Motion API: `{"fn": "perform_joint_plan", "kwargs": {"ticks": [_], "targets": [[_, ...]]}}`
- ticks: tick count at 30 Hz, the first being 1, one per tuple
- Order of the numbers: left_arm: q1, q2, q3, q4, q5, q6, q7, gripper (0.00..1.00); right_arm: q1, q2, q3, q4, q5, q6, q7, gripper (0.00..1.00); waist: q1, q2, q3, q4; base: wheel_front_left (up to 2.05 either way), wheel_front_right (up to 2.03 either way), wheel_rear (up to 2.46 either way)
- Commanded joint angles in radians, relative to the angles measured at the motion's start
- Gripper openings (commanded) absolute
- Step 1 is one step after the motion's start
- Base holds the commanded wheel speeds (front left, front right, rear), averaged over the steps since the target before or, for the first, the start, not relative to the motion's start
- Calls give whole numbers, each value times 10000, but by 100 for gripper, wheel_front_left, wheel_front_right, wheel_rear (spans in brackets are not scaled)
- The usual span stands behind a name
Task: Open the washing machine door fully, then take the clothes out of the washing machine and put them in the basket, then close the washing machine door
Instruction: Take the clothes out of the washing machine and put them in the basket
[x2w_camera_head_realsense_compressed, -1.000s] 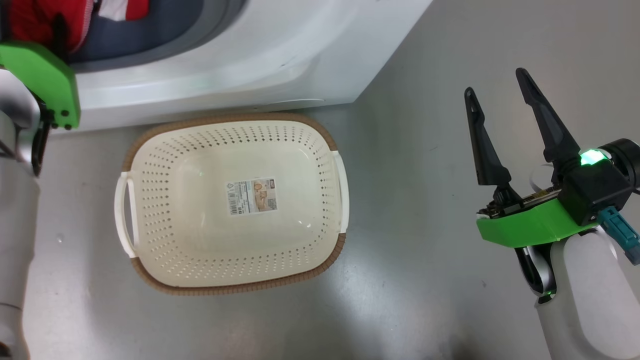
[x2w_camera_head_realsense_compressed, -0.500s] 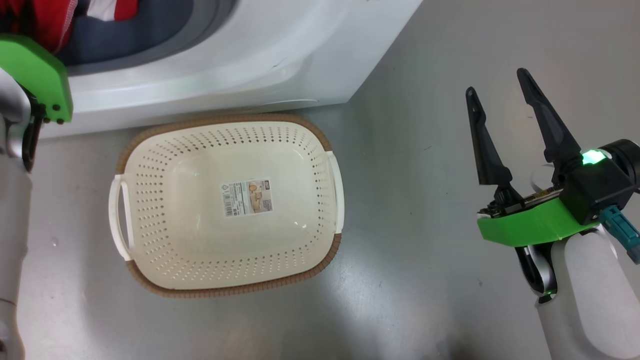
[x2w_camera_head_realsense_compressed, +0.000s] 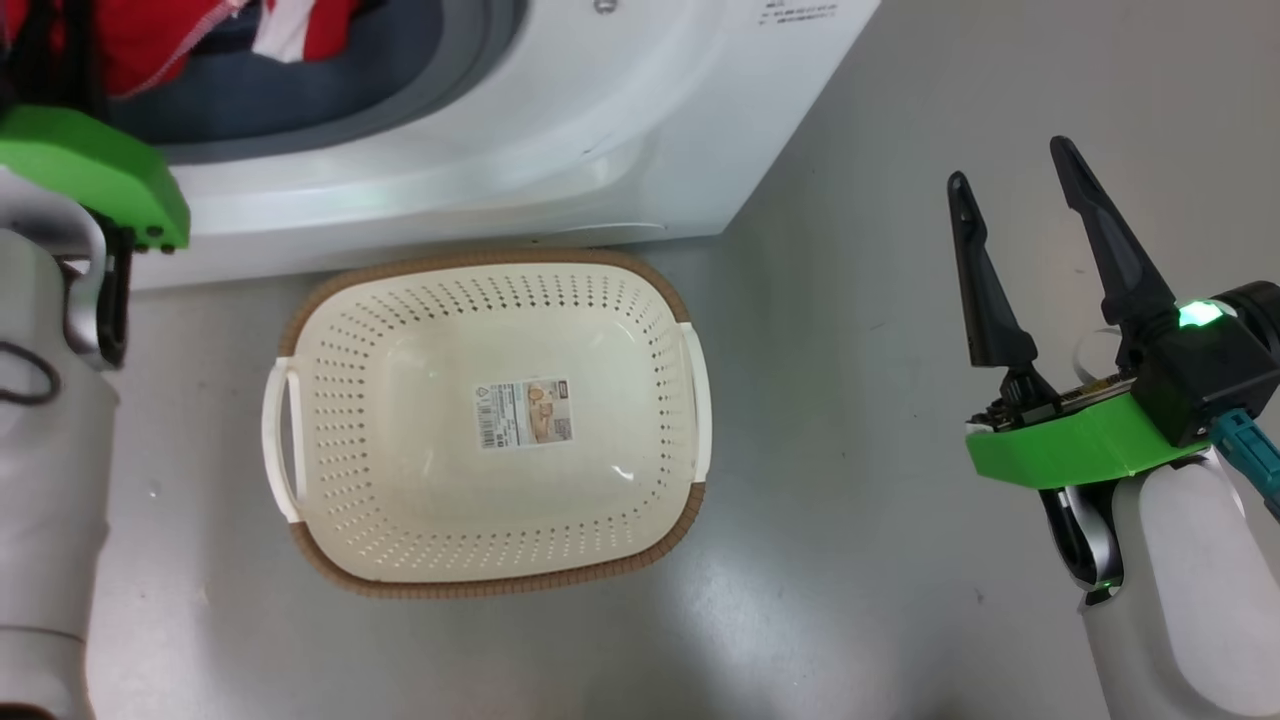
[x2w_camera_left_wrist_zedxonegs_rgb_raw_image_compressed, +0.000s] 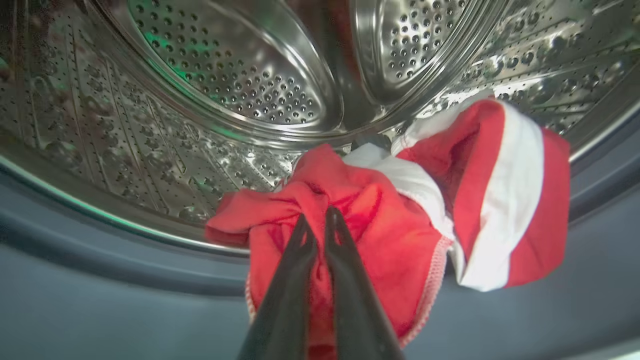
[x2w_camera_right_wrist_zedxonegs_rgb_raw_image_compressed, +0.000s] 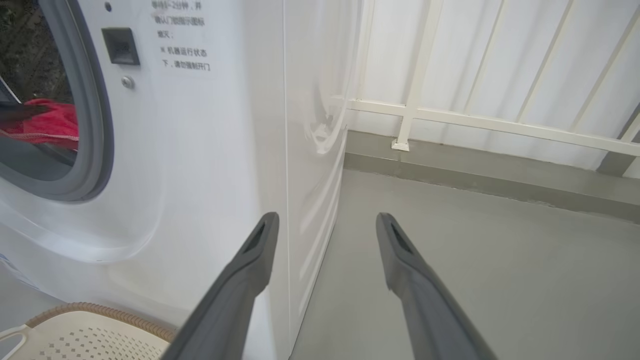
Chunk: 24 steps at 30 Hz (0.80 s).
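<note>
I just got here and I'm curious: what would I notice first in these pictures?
The bright red and white clothes in the shiny steel drum of the washing machine, pinched by the left gripper. Then the cream basket on the floor before the machine, with the right gripper open to its right.

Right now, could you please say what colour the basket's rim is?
The basket's rim is brown with a woven look, clearest in the head view.

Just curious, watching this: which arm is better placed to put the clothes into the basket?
Left. The left tool is shut on the clothes at the drum's mouth; the right tool hangs open, empty, beside the washer.
</note>
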Motion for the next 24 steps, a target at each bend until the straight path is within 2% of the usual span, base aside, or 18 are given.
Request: {"fn": "perform_joint_plan", "kwargs": {"ticks": [1,6,16,24], "targets": [[403,398,384,-569,-279,-6,-259,0,170,26,142,-183,-41,62,-59,100,-1,0,-227,158,0,0,0],[1147,335,593,-1400,-474,-13,-424,0,282,26,137,-130,-63,62,-59,100,-1,0,-574,258,0,0,0],[3842,-84,1054,-4430,-524,208,-463,0,739,26,108,40,-103,62,-59,100,-1,0,-1697,507,0,0,0],[5296,-266,1054,-5828,-613,291,-458,0,933,26,107,43,-95,62,-59,100,-1,0,-2101,597,0,0,0]]}}
